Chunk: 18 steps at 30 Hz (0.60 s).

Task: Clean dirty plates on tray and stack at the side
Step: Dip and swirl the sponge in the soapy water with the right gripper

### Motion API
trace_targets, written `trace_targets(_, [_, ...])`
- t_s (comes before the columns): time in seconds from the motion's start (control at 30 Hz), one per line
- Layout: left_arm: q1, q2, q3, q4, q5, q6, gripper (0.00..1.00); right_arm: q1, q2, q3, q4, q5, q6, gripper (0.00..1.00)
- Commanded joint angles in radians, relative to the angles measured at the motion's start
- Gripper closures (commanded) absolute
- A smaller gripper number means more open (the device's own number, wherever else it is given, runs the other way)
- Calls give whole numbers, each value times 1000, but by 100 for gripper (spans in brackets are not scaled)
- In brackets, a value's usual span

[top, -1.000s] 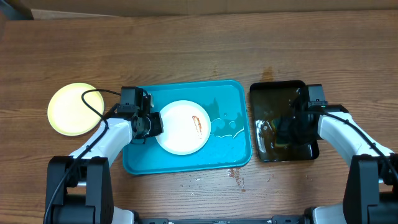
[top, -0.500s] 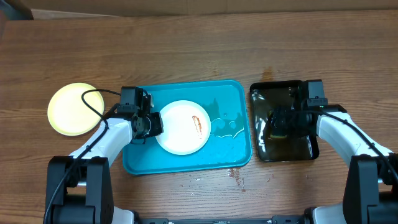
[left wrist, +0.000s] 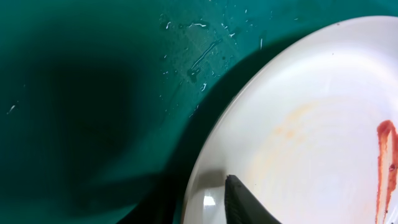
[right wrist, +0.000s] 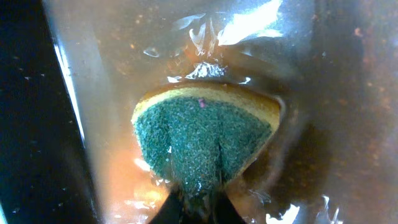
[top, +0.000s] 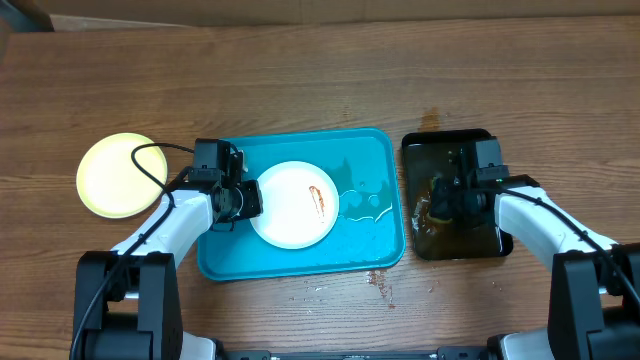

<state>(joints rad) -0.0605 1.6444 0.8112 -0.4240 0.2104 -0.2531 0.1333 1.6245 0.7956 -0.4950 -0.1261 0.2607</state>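
A white plate [top: 293, 204] with a reddish-brown smear lies on the turquoise tray [top: 372, 150]. My left gripper [top: 247, 199] is partly open at the plate's left rim; in the left wrist view one finger lies on the plate [left wrist: 311, 143] over the tray [left wrist: 81, 93]. A pale yellow-green plate [top: 118, 174] lies on the table at the left. The third plate is out of view. My right gripper [top: 447, 203] is shut on a green-and-yellow sponge [right wrist: 202, 137], which is folded and sits in brown water in the black tray [top: 456, 145].
Water drops lie on the turquoise tray's right half [top: 365, 195]. Small brown spots mark the wooden table [top: 380, 282] in front of the tray. The black tray [right wrist: 31, 124] holds murky brown liquid.
My right gripper has slid left inside the black tray with the sponge. The left arm and the white plate have not moved.
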Motion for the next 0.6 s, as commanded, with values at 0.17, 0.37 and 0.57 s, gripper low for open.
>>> trace_targets(0.17, [-5, 23, -4, -5, -8, 14, 54, 6, -37, 267, -332, 29, 1, 96])
trace_targets(0.37, [-5, 23, -4, -4, -8, 14, 54, 6, -34, 306, -449, 126, 0, 96])
trace_targets(0.57, [-5, 23, -4, 3, -8, 14, 55, 6, -32, 306, -484, 127, 0, 96])
